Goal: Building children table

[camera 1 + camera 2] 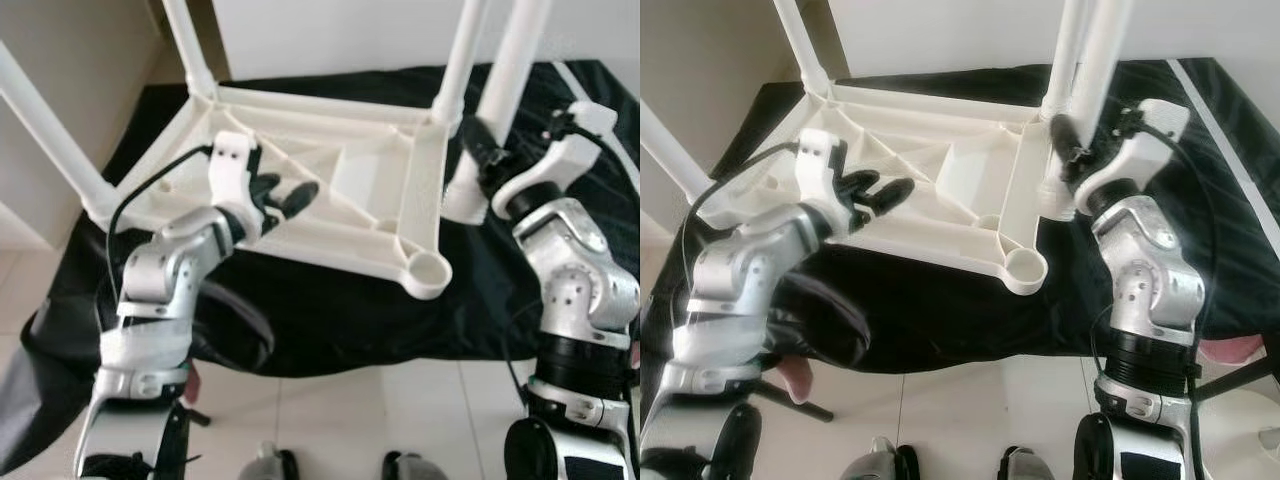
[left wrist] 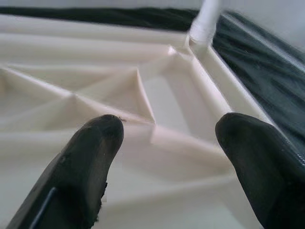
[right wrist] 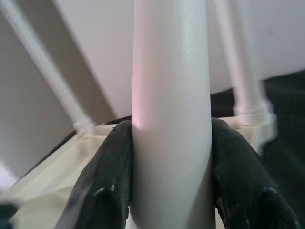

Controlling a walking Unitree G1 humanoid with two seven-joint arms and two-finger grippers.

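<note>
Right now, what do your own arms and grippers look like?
Both arms are silver metal with rounded jointed segments and black bands. Each wrist carries a white housing with a thin black cable looping off it. The left gripper and right gripper each have two long, rounded black fingers with a matte, slightly scuffed surface.

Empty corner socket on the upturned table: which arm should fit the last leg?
Right. The right gripper is shut on the loose leg, beside the upturned table. The left gripper hovers open over the tabletop underside, holding nothing.
</note>
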